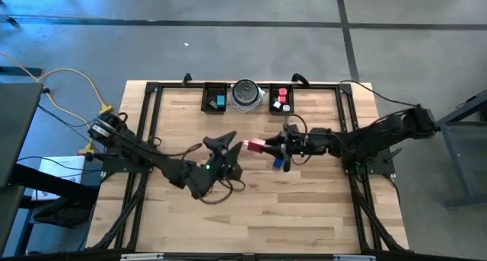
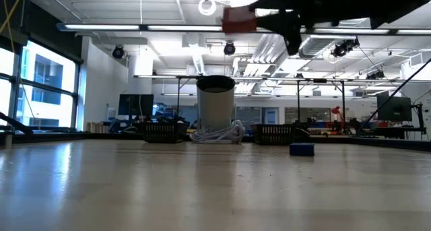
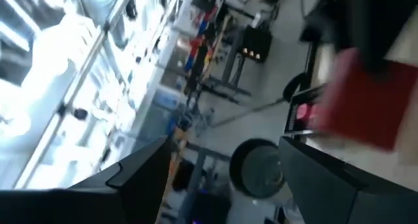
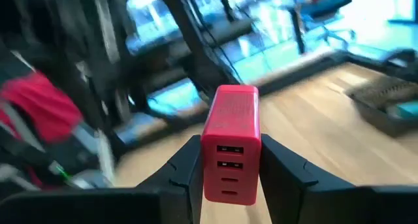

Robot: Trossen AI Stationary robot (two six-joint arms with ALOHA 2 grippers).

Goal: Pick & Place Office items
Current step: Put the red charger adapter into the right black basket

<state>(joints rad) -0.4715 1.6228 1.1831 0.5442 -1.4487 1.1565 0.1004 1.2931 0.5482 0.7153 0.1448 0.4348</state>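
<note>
The right gripper [image 4: 228, 168] is clenched on a red, box-shaped plastic charger with port slots [image 4: 230, 142], held well above the wooden table [image 1: 251, 215] near its middle, the block's long axis running out past the fingertips toward the left arm. The left gripper [image 1: 222, 144] stands released, jaws spread, empty, just beside the block's free end. I judge the red block must travel back toward the far edge, where 2 black rectangular trays flank 1 round silver-grey dish [image 1: 246, 95]; the right arm is nearer the right-hand tray [image 1: 281, 98], the left-hand tray [image 1: 215, 99] holding a teal piece. 1 small blue block [image 2: 302, 149] lies on the table beneath the right gripper
</note>
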